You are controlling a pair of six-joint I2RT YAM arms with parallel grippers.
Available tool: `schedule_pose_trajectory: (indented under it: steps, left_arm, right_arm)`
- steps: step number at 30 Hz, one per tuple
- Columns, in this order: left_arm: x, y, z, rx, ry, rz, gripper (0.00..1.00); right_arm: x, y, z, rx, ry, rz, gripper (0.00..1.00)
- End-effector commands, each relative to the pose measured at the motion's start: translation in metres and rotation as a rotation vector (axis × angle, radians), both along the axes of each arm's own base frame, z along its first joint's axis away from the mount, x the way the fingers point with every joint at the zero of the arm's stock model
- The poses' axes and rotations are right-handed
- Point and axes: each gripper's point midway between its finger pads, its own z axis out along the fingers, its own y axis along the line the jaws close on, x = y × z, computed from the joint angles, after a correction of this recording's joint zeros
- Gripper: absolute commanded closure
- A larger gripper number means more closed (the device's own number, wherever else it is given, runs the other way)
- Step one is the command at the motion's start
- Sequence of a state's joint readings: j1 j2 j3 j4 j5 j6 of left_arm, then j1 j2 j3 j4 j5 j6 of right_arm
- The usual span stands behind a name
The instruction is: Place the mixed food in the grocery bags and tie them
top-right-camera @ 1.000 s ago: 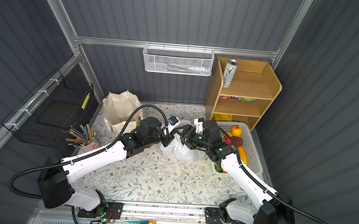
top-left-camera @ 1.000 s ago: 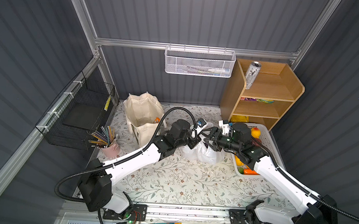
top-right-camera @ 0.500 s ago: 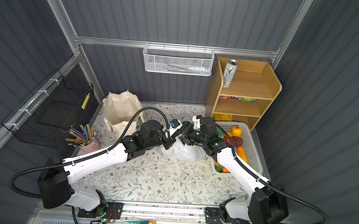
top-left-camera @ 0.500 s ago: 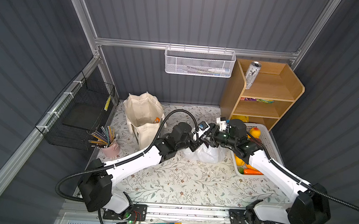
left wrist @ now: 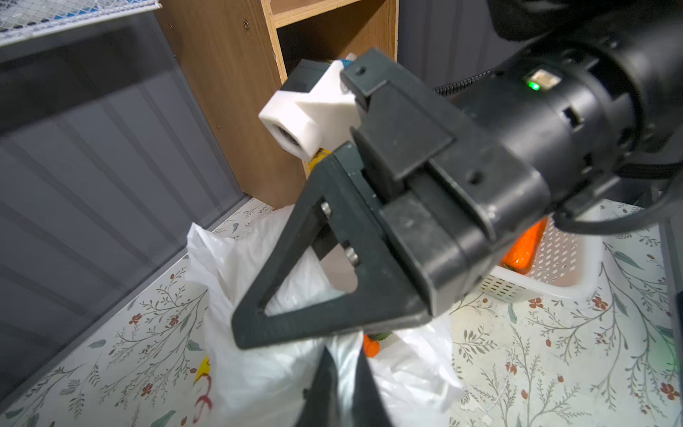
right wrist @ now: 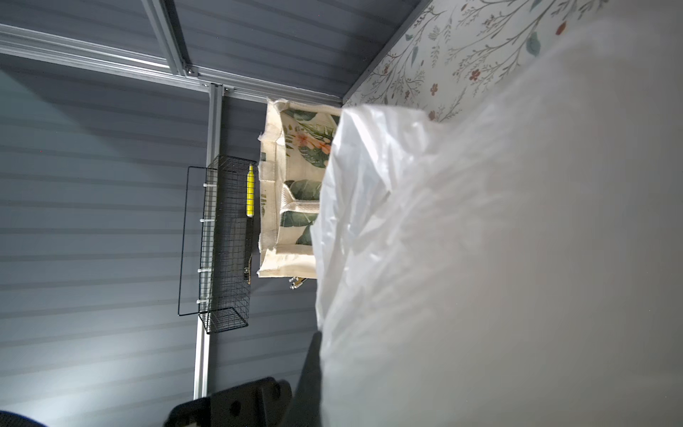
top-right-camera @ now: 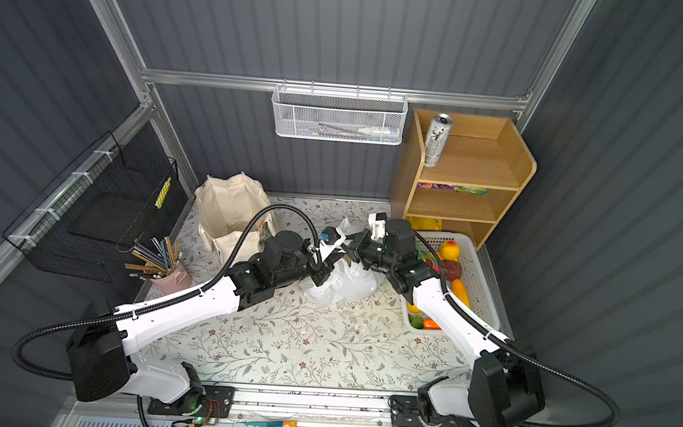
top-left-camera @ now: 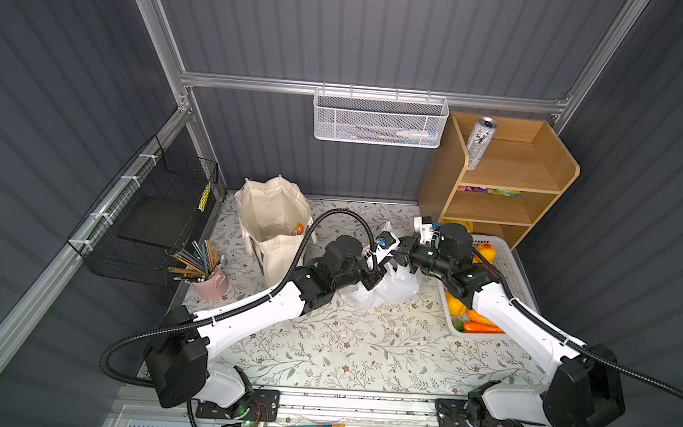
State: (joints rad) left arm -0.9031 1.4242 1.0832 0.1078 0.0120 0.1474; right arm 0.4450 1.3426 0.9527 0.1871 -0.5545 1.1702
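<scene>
The white plastic bag (top-left-camera: 388, 285) (top-right-camera: 347, 281) sits mid-table, and both grippers meet at its top. My left gripper (top-left-camera: 370, 277) (left wrist: 345, 369) is open a little, with a strip of the bag (left wrist: 258, 369) lying between its fingers. My right gripper (top-left-camera: 397, 256) (top-right-camera: 349, 248) is shut on the bag's top. Plastic (right wrist: 443, 258) covers most of the right wrist view, beside one finger (right wrist: 310, 373). An orange toy piece (left wrist: 371, 345) shows inside the bag. The cream canvas tote (top-left-camera: 273, 217) stands open at the back left. Toy fruit (top-left-camera: 485, 251) and a carrot (top-left-camera: 483, 328) lie in the white basket (top-left-camera: 510, 269).
A wooden shelf (top-left-camera: 514, 174) at the back right carries a silver can (top-left-camera: 478, 148) and snack packets (top-left-camera: 489, 190). A pink pencil cup (top-left-camera: 211, 283) stands left, below a black wire basket (top-left-camera: 156, 216). A white mesh basket (top-left-camera: 380, 119) hangs on the back wall.
My right gripper has closed on the top of the plastic bag. The left gripper's jaws have parted slightly.
</scene>
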Motion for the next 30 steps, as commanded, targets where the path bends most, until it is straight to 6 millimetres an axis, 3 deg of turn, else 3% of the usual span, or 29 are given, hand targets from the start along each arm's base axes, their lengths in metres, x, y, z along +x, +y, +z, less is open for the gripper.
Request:
schedule_pose_trajectory:
  steps: [1,2,5,8,12,18,24,30]
  left_arm:
    - [-0.006,0.011,0.002,-0.036,0.018,0.046,0.55]
    - [-0.004,0.018,0.009,-0.066,0.001,0.080,0.44]
    - [0.000,0.040,0.032,-0.154,-0.021,0.159,0.28]
    - [0.014,0.066,0.049,-0.253,-0.023,0.272,0.19]
    - [0.045,0.088,0.042,-0.303,0.054,0.359,0.17]
    - [0.060,0.056,0.017,-0.267,0.128,0.260,0.15]
    - [0.051,0.020,-0.004,-0.294,0.220,0.091,0.12]
    - [0.035,-0.003,-0.032,-0.277,0.324,0.009,0.24]
  right_arm:
    - [-0.003,-0.004,0.026,0.085,-0.148,0.062,1.00]
    - [-0.004,-0.008,0.025,0.095,-0.167,0.078,1.00]
    - [-0.005,-0.018,0.019,0.126,-0.228,0.129,1.00]
    - [-0.009,-0.026,0.015,0.147,-0.286,0.179,1.00]
    - [-0.017,-0.031,0.022,0.161,-0.379,0.247,1.00]
    - [-0.022,-0.036,0.027,0.172,-0.438,0.297,1.00]
    - [-0.020,-0.038,0.022,0.171,-0.433,0.299,1.00]
    - [-0.019,-0.038,0.023,0.172,-0.456,0.306,1.00]
